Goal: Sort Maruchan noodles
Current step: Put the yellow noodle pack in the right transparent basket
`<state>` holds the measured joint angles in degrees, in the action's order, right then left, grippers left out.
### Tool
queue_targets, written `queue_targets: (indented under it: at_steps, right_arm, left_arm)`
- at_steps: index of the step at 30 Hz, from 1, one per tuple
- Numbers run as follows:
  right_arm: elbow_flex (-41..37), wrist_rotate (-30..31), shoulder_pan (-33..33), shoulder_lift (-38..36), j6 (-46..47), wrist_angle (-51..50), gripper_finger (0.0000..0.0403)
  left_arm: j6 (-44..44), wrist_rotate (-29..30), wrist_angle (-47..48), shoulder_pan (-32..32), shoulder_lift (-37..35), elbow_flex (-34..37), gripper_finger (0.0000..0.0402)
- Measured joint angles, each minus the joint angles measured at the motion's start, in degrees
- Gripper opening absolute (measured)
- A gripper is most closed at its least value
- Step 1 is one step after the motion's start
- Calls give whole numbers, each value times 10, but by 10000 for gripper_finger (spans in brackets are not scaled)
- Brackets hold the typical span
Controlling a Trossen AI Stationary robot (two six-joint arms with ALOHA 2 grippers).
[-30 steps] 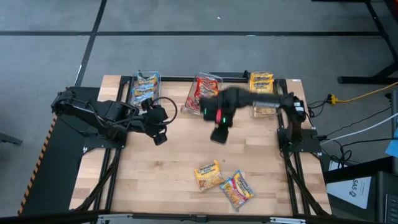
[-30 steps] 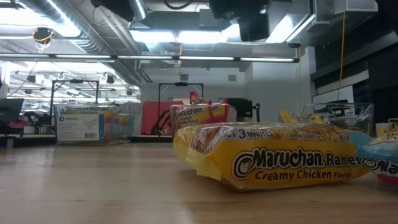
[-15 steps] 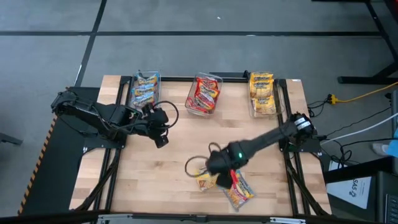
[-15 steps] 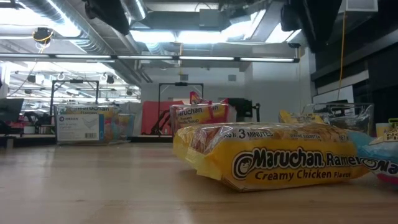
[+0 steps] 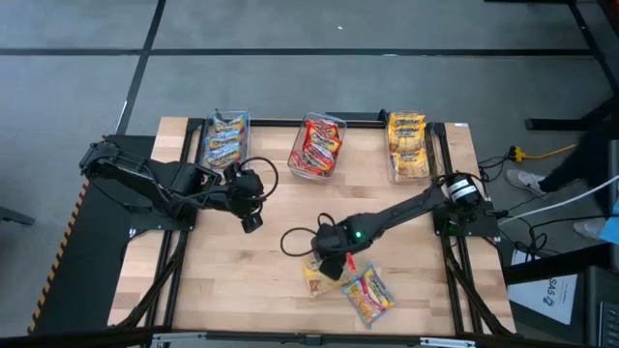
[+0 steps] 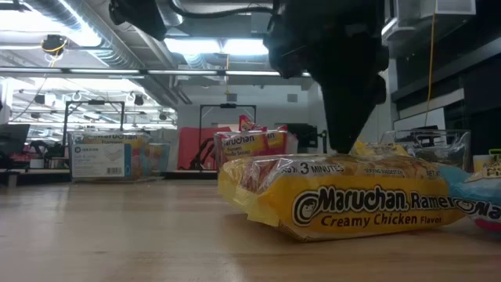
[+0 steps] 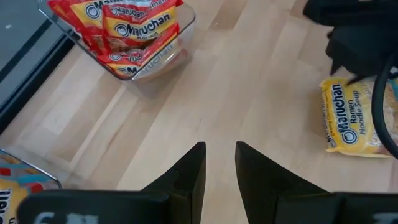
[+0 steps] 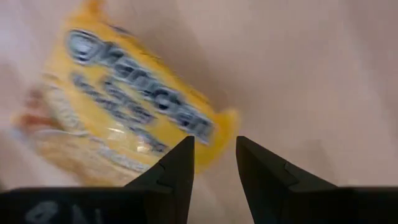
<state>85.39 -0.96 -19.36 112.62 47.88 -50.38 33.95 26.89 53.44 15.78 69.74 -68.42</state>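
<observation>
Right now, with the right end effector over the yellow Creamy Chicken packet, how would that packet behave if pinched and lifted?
The yellow packet is probably light: it is a small crinkly plastic ramen pack. It looks puffy with loose crimped ends, so the wrapper may give and slip between the right end effector fingers. The noodle block inside likely keeps it fairly flat, though it could crack if squeezed hard.

Even overhead light, bright ceiling glare in low view; right wrist view motion-blurred, yellow packet (image 8: 124, 118) smeared.
</observation>
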Motion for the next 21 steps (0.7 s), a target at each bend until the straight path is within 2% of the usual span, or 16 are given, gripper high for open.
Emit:
queue_targets:
  at_steps: [2, 7, 18, 21]
  right_arm:
    - [-13, -25, 4, 0, 0, 47, 122]
    - [-39, -27, 3, 0, 6, 107, 122]
    - [-87, -44, 4, -4, 32, 144, 121]
    - [-88, -48, 11, -3, 30, 164, 102]
  left_arm:
    - [0, 0, 0, 0, 0, 0, 80]
    - [0, 0, 0, 0, 0, 0, 80]
    - [-26, 0, 0, 0, 0, 0, 80]
    - [-26, 0, 0, 0, 0, 0, 80]
